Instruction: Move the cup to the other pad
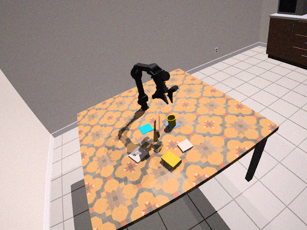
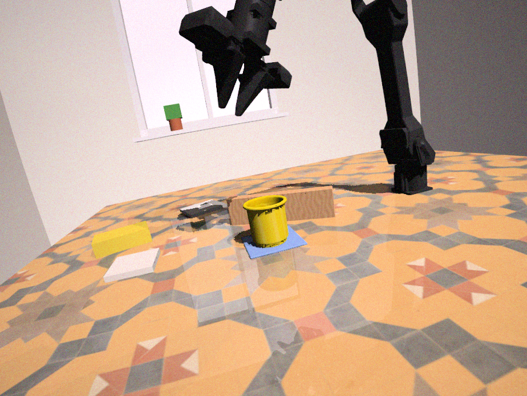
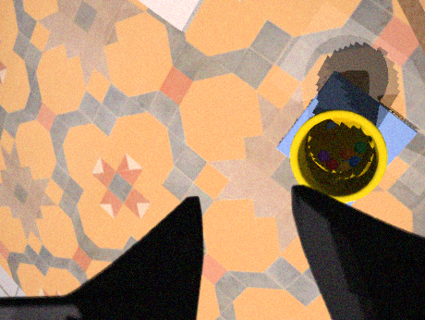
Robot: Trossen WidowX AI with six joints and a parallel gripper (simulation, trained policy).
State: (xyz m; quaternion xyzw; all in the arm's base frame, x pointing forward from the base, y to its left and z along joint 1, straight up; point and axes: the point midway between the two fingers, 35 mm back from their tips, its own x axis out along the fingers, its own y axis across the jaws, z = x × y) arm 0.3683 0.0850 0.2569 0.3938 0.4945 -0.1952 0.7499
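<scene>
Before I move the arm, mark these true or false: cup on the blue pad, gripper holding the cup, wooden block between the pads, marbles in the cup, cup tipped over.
1. The cup stands on the blue pad. True.
2. The gripper is holding the cup. False: its fingers are apart above the table, with nothing between them.
3. The wooden block stands between the blue pad and the cyan pad. True.
4. Marbles are visible inside the cup. True.
5. The cup is tipped over. False: it is upright.
</scene>
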